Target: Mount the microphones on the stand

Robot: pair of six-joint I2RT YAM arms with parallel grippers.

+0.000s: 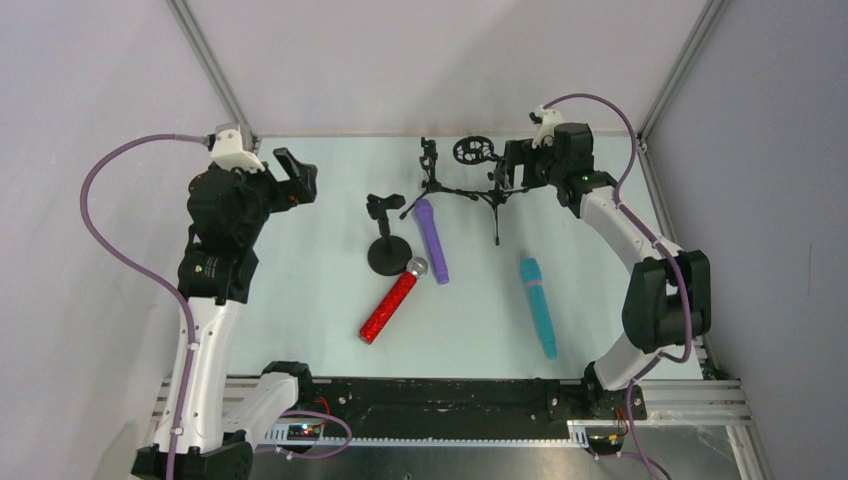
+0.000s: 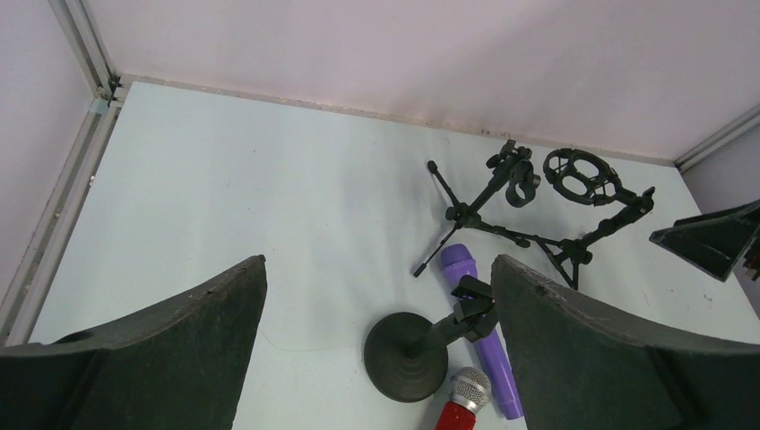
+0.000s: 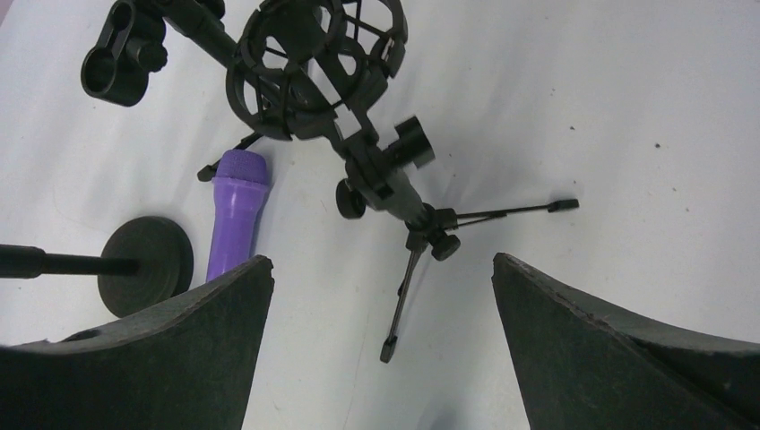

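The left gripper [image 1: 296, 176] hangs over the left side of the pale table [image 1: 300, 300]. Its fingers are spread wide with nothing in them. Next is the black stand with a round flat base [image 1: 388, 255] and a small clip on top. The red glittery microphone with a silver mesh head [image 1: 391, 306] lies flat just by that base. Its head is right beside the all-purple microphone [image 1: 432, 240], which lies flat too. I cannot tell if they touch. Behind them are two black tripod stands [image 1: 432, 180], one with a clip and one with a round ring holder [image 3: 314, 63]. The all-teal microphone [image 1: 537, 306] lies alone, further right. The right gripper [image 1: 512, 165] is over the ring stand, fingers wide apart and empty.

No microphone is on a stand yet, so I think the first job is to pick one up. Grab it across the middle so it does not tip. Then slide it slowly into a holder while the other gripper keeps the stand from falling.

The teal one has the most room around it. The red and purple ones are crowded, so fingers could bump the base. The tripods sit close to the back wall [image 1: 450, 60], so there is little room behind them.
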